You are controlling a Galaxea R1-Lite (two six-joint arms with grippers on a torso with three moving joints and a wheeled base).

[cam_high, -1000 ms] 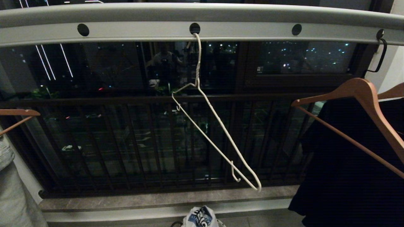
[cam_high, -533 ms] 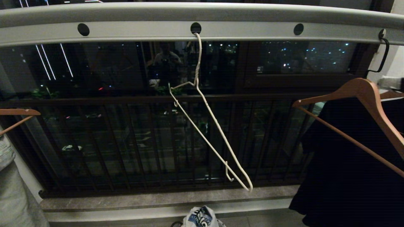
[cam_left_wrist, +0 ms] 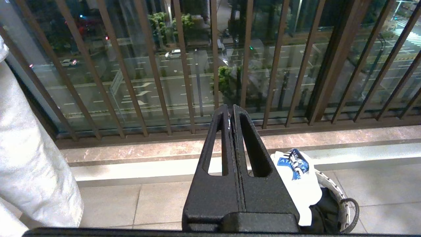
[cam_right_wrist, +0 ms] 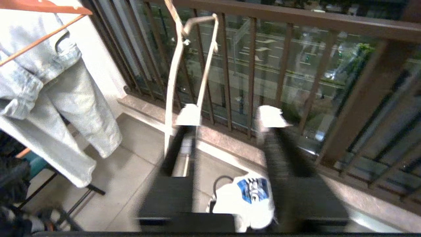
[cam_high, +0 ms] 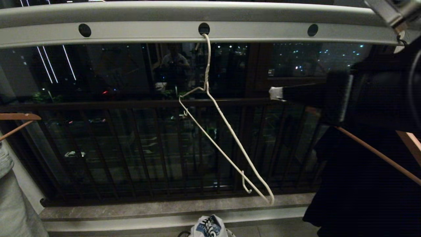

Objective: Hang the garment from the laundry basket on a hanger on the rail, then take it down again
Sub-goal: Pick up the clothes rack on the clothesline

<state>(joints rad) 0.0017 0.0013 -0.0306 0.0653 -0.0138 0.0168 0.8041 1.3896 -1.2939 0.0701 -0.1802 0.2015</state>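
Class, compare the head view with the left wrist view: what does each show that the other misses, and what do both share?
Head view only: the rail, the hanger hooked in it, and the right tool reaching in from the right. Left wrist view only: the shut left tool and the laundry basket. Both: the garment and the balcony bars.

The right gripper [cam_right_wrist: 228, 118] hangs with fingers spread, empty, near the white wire hanger [cam_right_wrist: 174, 75]. Below lies the T-shirt [cam_right_wrist: 245, 200]. Pale jeans [cam_right_wrist: 59, 108] hang nearby.

Thin white wire hanger [cam_high: 227, 131] on a matt grey metal rail [cam_high: 138, 19].
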